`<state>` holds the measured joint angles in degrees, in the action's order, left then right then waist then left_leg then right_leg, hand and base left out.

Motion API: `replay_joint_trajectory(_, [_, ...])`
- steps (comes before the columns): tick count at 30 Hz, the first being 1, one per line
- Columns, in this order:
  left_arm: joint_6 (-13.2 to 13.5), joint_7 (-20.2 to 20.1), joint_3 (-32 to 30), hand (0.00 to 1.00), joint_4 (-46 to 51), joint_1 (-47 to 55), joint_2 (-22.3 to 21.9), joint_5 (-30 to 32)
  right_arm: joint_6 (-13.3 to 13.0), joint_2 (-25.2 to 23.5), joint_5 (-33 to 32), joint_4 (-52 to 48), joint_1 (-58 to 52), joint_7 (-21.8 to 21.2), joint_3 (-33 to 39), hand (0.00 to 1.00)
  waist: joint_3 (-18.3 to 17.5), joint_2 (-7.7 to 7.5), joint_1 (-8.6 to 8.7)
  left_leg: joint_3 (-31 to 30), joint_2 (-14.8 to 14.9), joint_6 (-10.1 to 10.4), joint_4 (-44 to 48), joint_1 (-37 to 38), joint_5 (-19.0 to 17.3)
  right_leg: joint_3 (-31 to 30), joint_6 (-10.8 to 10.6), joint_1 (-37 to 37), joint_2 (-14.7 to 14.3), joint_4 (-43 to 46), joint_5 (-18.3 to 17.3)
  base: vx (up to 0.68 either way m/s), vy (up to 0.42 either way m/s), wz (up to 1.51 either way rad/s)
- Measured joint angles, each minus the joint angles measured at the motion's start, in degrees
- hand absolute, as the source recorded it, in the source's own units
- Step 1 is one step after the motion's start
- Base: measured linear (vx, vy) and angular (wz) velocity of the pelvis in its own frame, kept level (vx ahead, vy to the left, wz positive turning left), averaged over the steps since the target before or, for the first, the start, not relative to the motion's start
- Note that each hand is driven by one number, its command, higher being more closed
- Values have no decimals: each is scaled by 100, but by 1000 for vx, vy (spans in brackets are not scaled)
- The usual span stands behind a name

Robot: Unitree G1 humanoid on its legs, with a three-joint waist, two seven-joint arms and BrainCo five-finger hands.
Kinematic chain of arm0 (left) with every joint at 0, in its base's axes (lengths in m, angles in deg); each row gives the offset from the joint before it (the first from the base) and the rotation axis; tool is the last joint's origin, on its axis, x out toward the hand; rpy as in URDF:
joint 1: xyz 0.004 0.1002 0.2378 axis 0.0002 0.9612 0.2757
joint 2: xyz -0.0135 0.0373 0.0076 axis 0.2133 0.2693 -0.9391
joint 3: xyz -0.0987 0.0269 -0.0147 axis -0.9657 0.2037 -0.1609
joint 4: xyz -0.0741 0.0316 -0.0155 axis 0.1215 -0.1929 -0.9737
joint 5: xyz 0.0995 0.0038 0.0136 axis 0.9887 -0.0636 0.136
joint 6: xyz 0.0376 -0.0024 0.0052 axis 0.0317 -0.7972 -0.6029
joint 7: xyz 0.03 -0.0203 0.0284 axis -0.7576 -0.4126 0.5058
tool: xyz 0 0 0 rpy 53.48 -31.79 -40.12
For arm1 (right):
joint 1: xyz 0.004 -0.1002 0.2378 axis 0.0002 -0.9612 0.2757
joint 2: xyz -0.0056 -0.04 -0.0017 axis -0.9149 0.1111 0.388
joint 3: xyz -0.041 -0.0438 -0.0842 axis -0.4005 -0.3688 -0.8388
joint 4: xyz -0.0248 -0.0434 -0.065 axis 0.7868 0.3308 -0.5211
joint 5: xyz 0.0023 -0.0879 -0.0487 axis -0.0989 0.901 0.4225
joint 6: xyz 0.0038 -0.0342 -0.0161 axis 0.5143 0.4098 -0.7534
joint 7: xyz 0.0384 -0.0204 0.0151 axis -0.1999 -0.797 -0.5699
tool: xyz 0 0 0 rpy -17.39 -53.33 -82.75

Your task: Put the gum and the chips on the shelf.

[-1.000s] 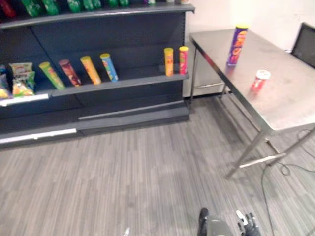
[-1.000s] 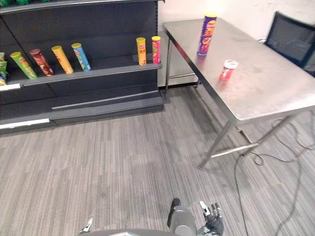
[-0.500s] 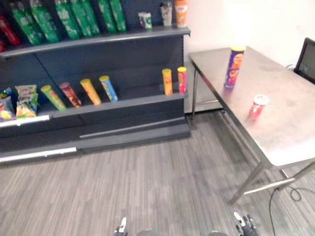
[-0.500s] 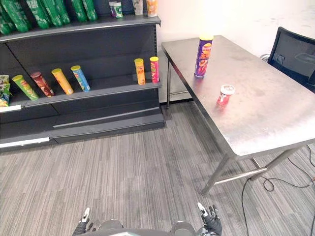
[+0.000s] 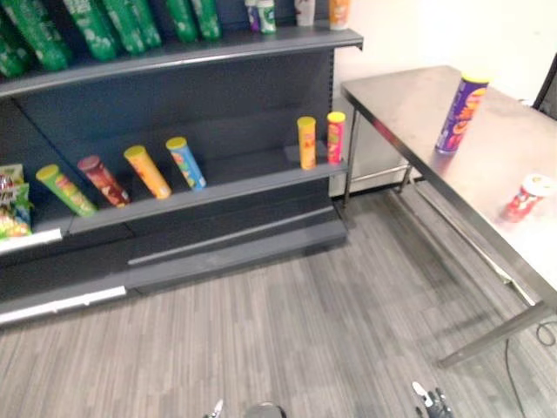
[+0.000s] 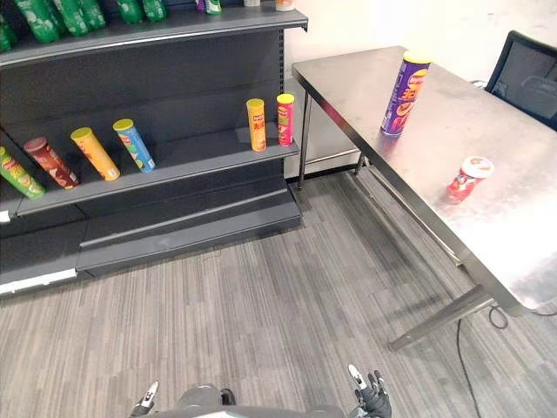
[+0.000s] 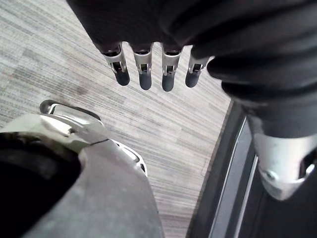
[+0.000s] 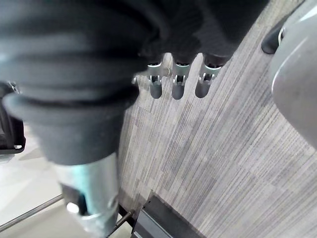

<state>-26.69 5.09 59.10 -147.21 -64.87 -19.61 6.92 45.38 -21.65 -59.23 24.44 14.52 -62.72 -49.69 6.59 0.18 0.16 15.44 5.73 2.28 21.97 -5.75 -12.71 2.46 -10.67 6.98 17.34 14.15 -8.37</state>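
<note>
Clearly the head has swung: compared with half a second ago the whole scene sits differently. The dark grey metal shelf unit (image 6: 200, 155) looms larger and the stainless steel table (image 6: 522, 218) is pushed toward the right edge, so the camera has shifted, not the goods. The tall purple chips can with the yellow lid (image 6: 399, 94) stands upright on the table. The small red gum tub with the white lid (image 6: 468, 178) stands nearer the front, well apart from it. Neither is touched. The left hand (image 7: 144, 74) and the right hand (image 8: 178, 82) hang low over the striped grey floor (image 6: 261, 305), fingers straight and empty. I judge the task barely begun, with the approach to the table yet to come.
</note>
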Motion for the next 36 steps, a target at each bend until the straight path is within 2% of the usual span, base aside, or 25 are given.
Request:
replay_joint_trajectory(1, [-58, 2, 101, 0, -21, -18, 20, 10, -8, -6, -1, 41, -2, 27, 43, 0, -18, 31, -4, -13, -73, -43, -121, 124, -25, -30, 8, -92, 42, 233, 133, 245, 206, -8])
replay_joint_trajectory(2, [-68, 3, 183, 0, -46, -19, 32, 32, -23, -2, -4, 56, -8, 96, 58, 0, -36, 38, -9, -8, -200, -96, -377, 321, -54, -167, 104, -426, 125, 925, 262, 291, 275, 2])
replay_joint_trajectory(3, [-82, 4, 228, 0, -50, -20, 83, 104, -113, -16, -7, 43, -28, 176, 58, 0, -32, 5, -2, -8, -374, -164, -684, 593, -40, -270, 479, -971, 301, 2036, 626, 224, 219, 12])
replay_joint_trajectory(5, [-95, 4, 335, 0, -20, -21, 128, 259, -142, -22, -25, 19, -93, 217, 81, 0, -26, -10, 28, -29, -537, -301, -929, 901, -21, -197, 792, -1262, 512, 2818, 1158, 198, 169, 25])
replay_joint_trajectory(6, [-107, 7, 354, 0, 10, -3, 141, 317, -168, -28, -44, 16, -106, 223, 99, 0, -36, 73, 69, -28, -562, -400, -1065, 1093, -62, -54, 770, -1408, 587, 3302, 1048, 166, 126, 15])
replay_joint_trajectory(7, [-112, 13, 357, 0, 13, -2, 143, 389, -170, -28, -48, 3, -92, 223, 90, 0, -5, 53, 75, -22, -548, -414, -1129, 1158, -71, 59, 771, -1502, 583, 3455, 823, 169, 86, -1])
replay_joint_trajectory(8, [-146, 22, 358, 0, 25, -10, 150, 469, -179, -29, -67, -105, -34, 211, 43, 0, 7, 112, 86, -5, -478, -412, -1276, 1381, -69, 400, 742, -1617, 476, 3601, 319, 166, 42, -16])
replay_joint_trajectory(9, [-198, 39, 366, 0, 50, 2, 150, 475, -220, -30, -68, -138, 9, 190, 27, 0, 23, 128, 98, 57, -366, -406, -1372, 1537, -66, 751, 654, -1689, 287, 3461, -34, 190, 15, -22])
replay_joint_trajectory(11, [-231, 68, 363, 0, 57, 3, 156, 474, -248, -31, -69, -173, 79, 190, -26, 0, 51, 112, 90, 164, -185, -393, -1455, 1721, -65, 1131, 655, -1690, -26, 2782, -202, 138, -44, -25])
replay_joint_trajectory(13, [-241, 88, 358, 0, 59, 4, 201, 473, -297, -40, -94, -251, 131, 180, -125, 0, 85, 22, 74, 266, -126, -288, -1578, 1897, -60, 1356, 549, -1680, -221, 1728, -18, 130, -105, -27])
replay_joint_trajectory(14, [-233, 90, 314, 0, 94, -17, 281, 480, -358, -76, -140, -292, 131, 136, -194, 0, 138, -166, 37, 309, -208, -140, -1618, 1944, -91, 1480, 659, -1663, -270, 1094, 457, 155, -163, -40])
replay_joint_trajectory(15, [-247, 108, 304, 0, 87, -50, 264, 475, -363, -54, -177, -305, 154, 104, -195, 0, 149, -172, -9, 326, -173, -111, -1656, 2009, -106, 1514, 689, -1599, -323, 987, 400, 147, -164, -60])
replay_joint_trajectory(16, [-243, 124, 308, 0, 49, -58, 191, 488, -385, -11, -263, -310, 245, 67, -195, 0, 187, -50, -25, 456, -54, -41, -1716, 2014, -72, 1560, 700, -1564, -481, 814, 410, 109, -145, -54])
replay_joint_trajectory(18, [-243, 140, 311, 0, 51, -88, 142, 492, -389, -11, -279, -306, 262, 63, -195, 0, 273, 17, -1, 570, 26, 52, -1885, 2133, -26, 1642, 704, -1538, -629, 681, 407, 101, -105, -34])
replay_joint_trajectory(20, [-246, 149, 316, 0, 52, -103, 101, 489, -349, 16, -275, -302, 208, 68, -245, 0, 312, 28, -3, 656, 87, 171, -1927, 2227, -32, 1715, 719, -1455, -726, 591, 398, 43, -63, -20])
replay_joint_trajectory(24, [-264, 143, 316, 0, 117, -101, 145, 464, -322, 6, -231, -309, 172, 60, -528, 0, 325, -56, -32, 853, 103, 227, -1960, 2268, -80, 1870, 730, -1305, -758, 187, 468, -70, 5, -12])
replay_joint_trajectory(28, [-308, 140, 316, 0, 177, -99, 174, 443, -316, 3, -226, -309, 106, 70, -619, 0, 307, -54, -54, 930, 106, 222, -1967, 2180, -82, 2112, 692, -1258, -729, -101, 610, -49, 38, -10])
replay_joint_trajectory(33, [-358, 141, 347, 0, 174, -117, 201, 452, -308, 8, -228, -309, -36, 140, -637, 0, 306, -31, -29, 1022, 164, 279, -1977, 2188, -114, 2140, 729, -1355, -766, -31, 635, 63, -1, -7])
replay_joint_trajectory(36, [-366, 144, 376, 0, 154, -143, 215, 457, -310, 12, -229, -308, 9, 220, -632, 0, 307, -32, -28, 1180, 176, 320, -1953, 2197, -135, 2199, 827, -1570, -737, 283, 573, 83, -36, -27])
